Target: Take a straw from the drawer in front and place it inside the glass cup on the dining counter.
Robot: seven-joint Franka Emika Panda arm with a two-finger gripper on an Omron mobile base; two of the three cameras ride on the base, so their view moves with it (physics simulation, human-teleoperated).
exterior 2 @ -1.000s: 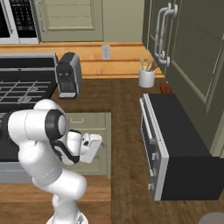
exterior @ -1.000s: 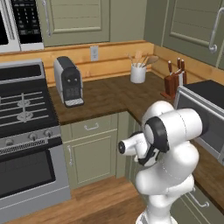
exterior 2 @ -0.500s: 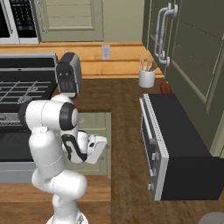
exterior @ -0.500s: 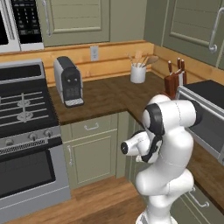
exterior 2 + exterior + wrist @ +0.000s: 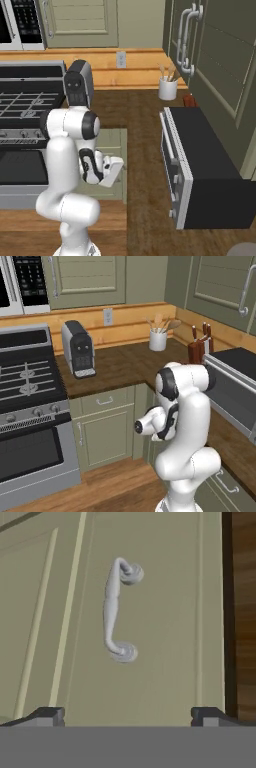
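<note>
gripper (image 5: 127, 714) spread wide and empty, facing the drawer (image 5: 150, 677) and its silver handle (image 5: 116, 609).

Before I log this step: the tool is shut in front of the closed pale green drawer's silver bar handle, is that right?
Not quite: the tool is open, its tips spread wide either side of the silver bar handle on the closed pale green drawer, as the hand view shows.

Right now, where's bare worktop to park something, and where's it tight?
Free: the dark brown wood worktop between the black-and-silver coffee machine and the white utensil crock.

Crowded: the corner, where the crock, the brown knife block and the black toaster oven bunch up.

The open gripper faces a pale green drawer front's silver handle.
</note>
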